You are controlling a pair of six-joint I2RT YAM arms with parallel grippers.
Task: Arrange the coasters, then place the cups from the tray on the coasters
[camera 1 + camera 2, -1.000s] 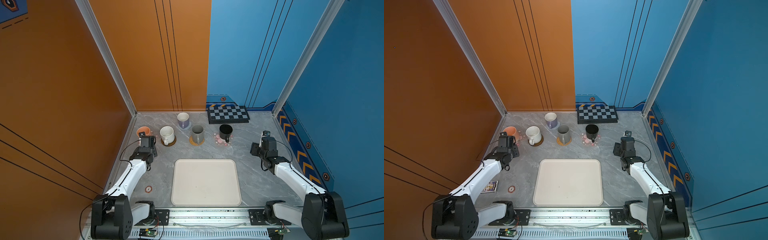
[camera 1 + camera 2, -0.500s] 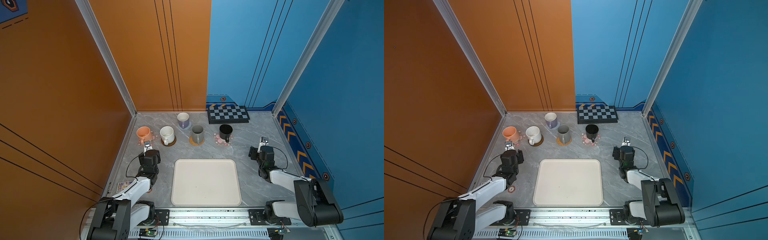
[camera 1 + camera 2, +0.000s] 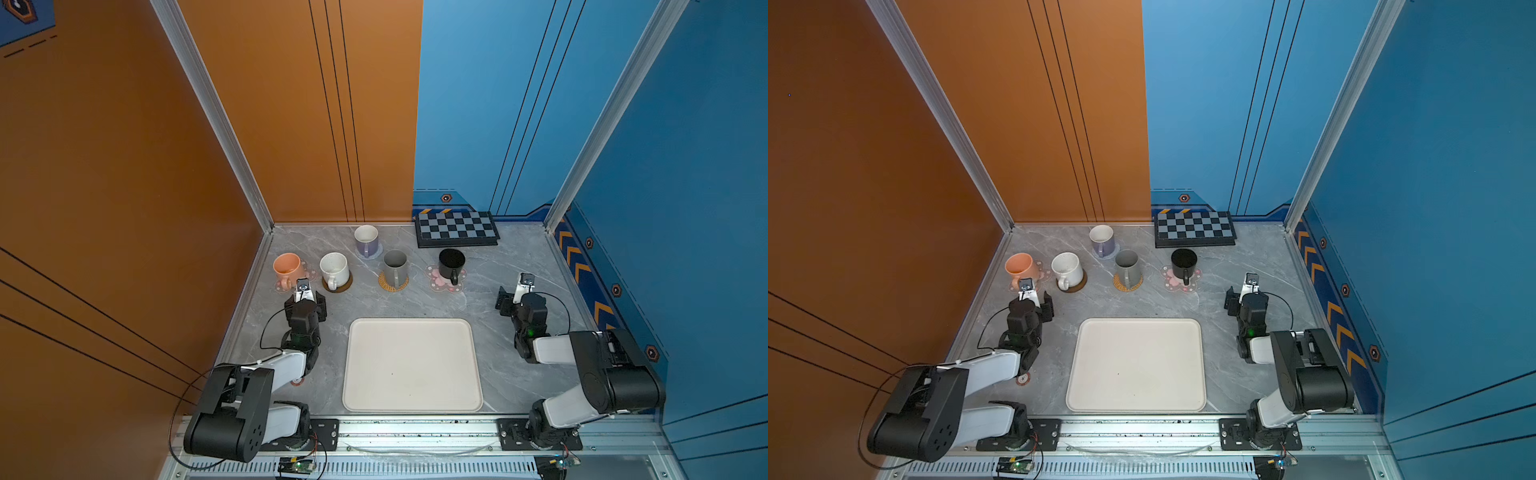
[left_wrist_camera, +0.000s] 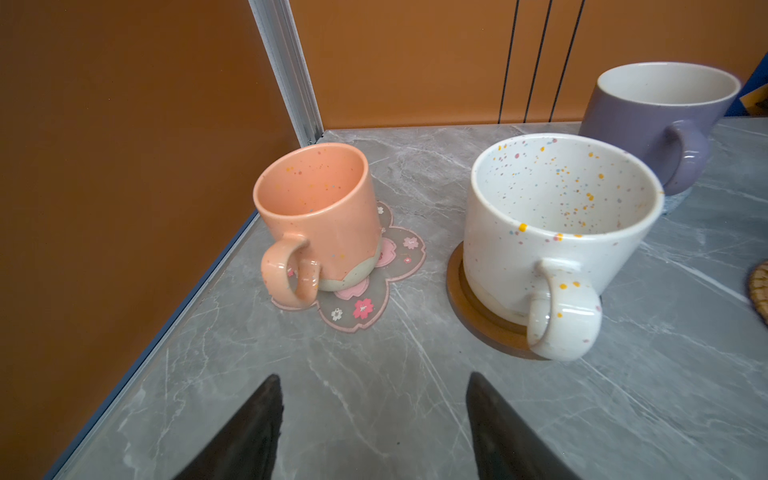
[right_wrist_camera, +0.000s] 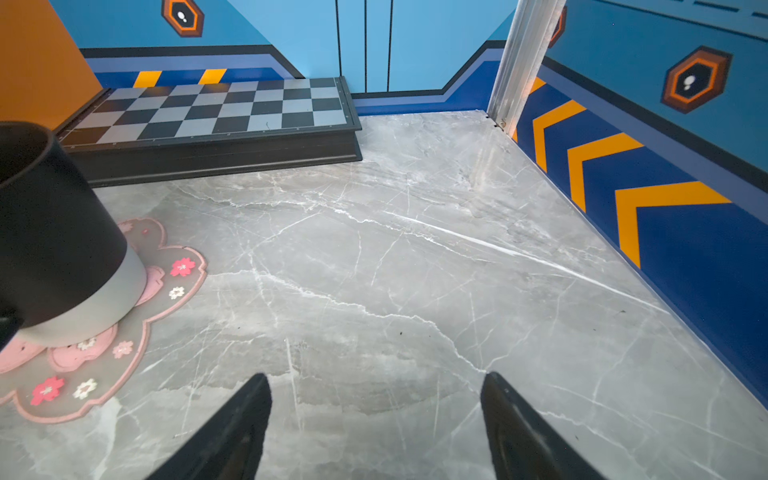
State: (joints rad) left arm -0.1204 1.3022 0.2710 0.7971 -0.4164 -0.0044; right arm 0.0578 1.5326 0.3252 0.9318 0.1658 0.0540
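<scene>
Five cups stand on coasters along the back: the peach cup (image 4: 316, 216) on a pink-flower coaster (image 4: 365, 299), the speckled white cup (image 4: 557, 224) on a brown disc (image 4: 461, 299), the lavender cup (image 3: 366, 240) on a grey-blue mat, the grey cup (image 3: 395, 266) on a rattan round (image 3: 384, 284), and the black cup (image 5: 45, 224) on a flower coaster (image 5: 124, 357). The cream tray (image 3: 411, 365) holds nothing. My left gripper (image 4: 372, 378) is open short of the peach and white cups. My right gripper (image 5: 376, 376) is open over bare table, right of the black cup.
A black-and-grey chequered board (image 3: 457, 228) lies against the back wall. A small red-and-white sticker (image 3: 1022, 379) peeks out under my left arm. Orange wall on the left, blue wall with chevrons (image 5: 623, 174) on the right, and a metal rail along the front.
Both arms have stayed near the row of cups and lowered slightly. Both grippers' jaws have opened wider.
</scene>
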